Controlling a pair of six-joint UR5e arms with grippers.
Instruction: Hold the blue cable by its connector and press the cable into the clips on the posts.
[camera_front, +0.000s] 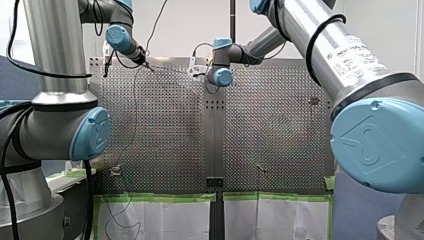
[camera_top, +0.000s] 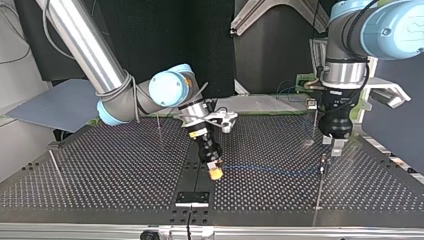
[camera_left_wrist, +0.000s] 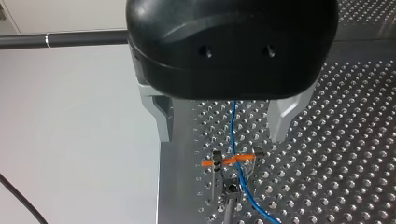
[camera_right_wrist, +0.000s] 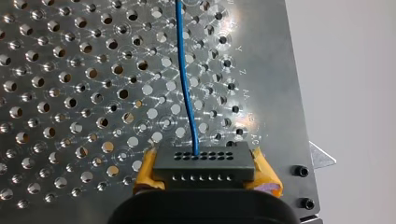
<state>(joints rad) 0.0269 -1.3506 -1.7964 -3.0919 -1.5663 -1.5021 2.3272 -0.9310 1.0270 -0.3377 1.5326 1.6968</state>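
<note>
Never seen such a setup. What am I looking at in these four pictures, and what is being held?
Two robot arms work at a metal table full of holes. The front view looks from behind them: my left arm at its left, my right arm at its right. The top view faces them from across the table, so the sides swap. The other two come from wrist cameras. My right gripper, with yellow pads, is shut on a black connector, and a blue cable runs out of it over the table. My left gripper is open, its metal fingers either side of the cable; just ahead, the cable crosses an orange clip.
</note>
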